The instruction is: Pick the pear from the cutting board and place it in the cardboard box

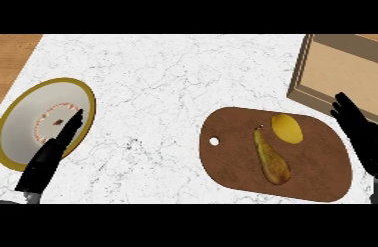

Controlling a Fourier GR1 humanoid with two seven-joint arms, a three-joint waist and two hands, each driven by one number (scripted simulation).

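A long brownish-green pear (272, 158) lies on the brown cutting board (236, 161) at the lower right of the counter, stem pointing away from me. A yellow lemon (286, 128) rests beside it on the board, touching or nearly touching its upper end. The cardboard box (336, 71) stands at the upper right, its open top facing up. My right hand (358, 131) is open, fingers straight, at the board's right edge just below the box, apart from the pear. My left hand (52, 158) is open at the lower left, lying over a plate.
A round plate (29, 111) with a gold rim and a patterned centre sits at the left of the white marble counter. A strip of wooden surface (15, 53) shows at the upper left corner. The cutting board has a small hanging hole (214, 141) at its left end.
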